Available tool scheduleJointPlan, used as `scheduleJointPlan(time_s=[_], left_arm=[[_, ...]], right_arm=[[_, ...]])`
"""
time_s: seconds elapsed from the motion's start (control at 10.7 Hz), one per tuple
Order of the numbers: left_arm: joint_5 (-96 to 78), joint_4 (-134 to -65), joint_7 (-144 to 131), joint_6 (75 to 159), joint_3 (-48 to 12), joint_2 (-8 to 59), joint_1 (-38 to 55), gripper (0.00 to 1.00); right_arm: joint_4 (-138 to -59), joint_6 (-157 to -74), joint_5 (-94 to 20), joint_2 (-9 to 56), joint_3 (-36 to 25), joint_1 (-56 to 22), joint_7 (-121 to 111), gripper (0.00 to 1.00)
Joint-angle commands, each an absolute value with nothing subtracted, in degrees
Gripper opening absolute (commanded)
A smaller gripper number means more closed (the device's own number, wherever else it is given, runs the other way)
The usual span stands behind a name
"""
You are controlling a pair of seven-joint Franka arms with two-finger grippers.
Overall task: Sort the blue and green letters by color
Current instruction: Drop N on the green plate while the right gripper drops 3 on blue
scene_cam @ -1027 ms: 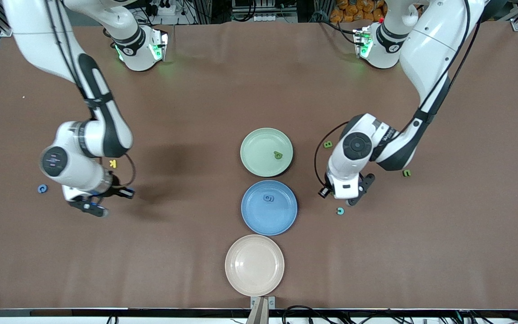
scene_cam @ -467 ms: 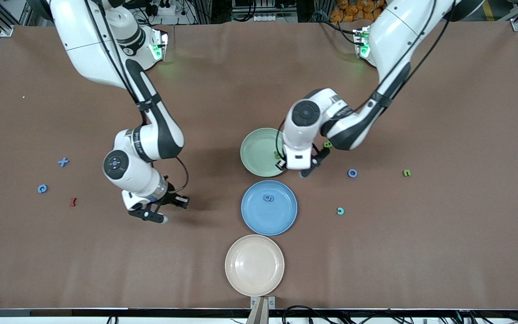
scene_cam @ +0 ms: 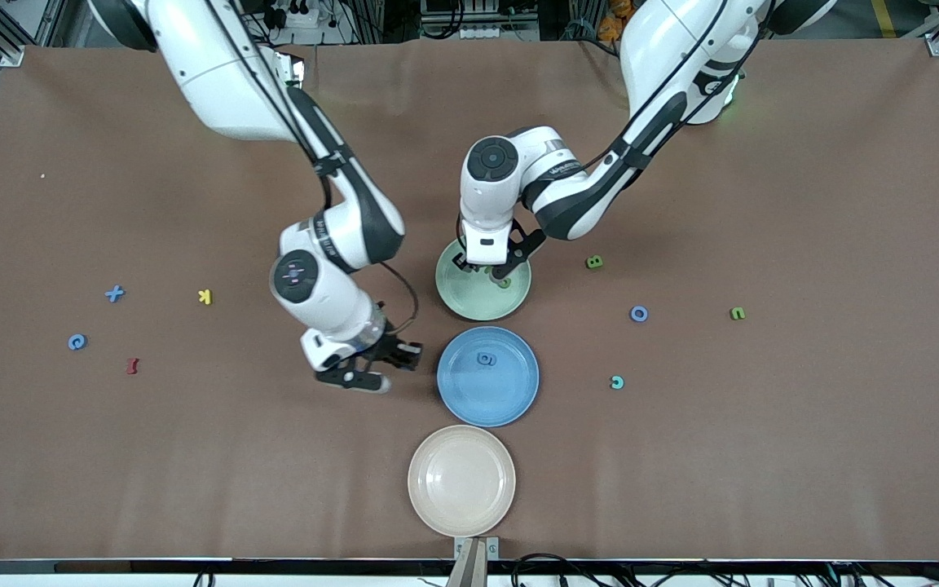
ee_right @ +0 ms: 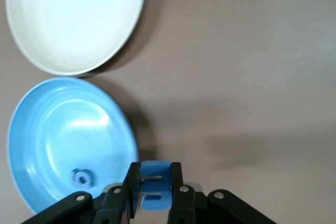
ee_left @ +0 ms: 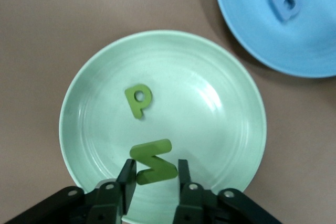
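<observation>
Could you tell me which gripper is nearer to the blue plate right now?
The right. The right gripper, holding a blue letter, is just beside the blue plate, toward the right arm's end. The left gripper is over the green plate, holding a green letter.

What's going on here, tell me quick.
Two arms are sorting small letters onto plates by color. The left gripper is over the green plate, holding a green letter between its fingers; a green P already lies in that plate. The right gripper holds a blue letter over the table beside the blue plate, which has one blue letter in it. The beige plate holds nothing. Other letters lie scattered toward both ends of the table.
</observation>
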State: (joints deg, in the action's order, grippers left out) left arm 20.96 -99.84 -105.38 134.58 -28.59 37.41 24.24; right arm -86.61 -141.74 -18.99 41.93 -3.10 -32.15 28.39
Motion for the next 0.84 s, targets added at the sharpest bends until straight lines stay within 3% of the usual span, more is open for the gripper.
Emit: scheduleJointPlan(time_s=[0.0,0.19,0.37,0.47,0.56,0.75], left_arm=[[22.0,-98.5,-105.8,130.8,-28.0,38.3,24.6,1.00],[22.0,-98.6,-105.6,128.9,-28.0,37.9,23.8,1.00],[23.1,-99.1,-103.0,126.8,-26.5,37.5,20.9,1.00],[26.0,-100.0,-101.4,126.0,-26.5,37.5,18.4,1.00],[30.3,-101.2,-101.5,126.1,-26.6,37.0,14.6,1.00],[33.0,-105.4,-99.9,128.5,-27.7,34.2,8.5,1.00]], right_arm=[[-80.2,-147.1,-20.0,48.0,-2.8,-35.5,30.1,0.00],[-79.6,-154.7,-20.0,50.0,-0.9,-36.0,30.1,0.00],[-78.3,-156.9,-20.0,51.0,-0.5,-36.8,32.4,0.00],[-78.2,-156.9,-19.9,51.0,-0.5,-36.9,35.0,0.90],[-78.3,-156.3,-19.6,50.9,-0.5,-36.8,34.9,1.00],[-78.8,-155.3,-17.9,50.8,-0.6,-36.1,34.2,1.00]])
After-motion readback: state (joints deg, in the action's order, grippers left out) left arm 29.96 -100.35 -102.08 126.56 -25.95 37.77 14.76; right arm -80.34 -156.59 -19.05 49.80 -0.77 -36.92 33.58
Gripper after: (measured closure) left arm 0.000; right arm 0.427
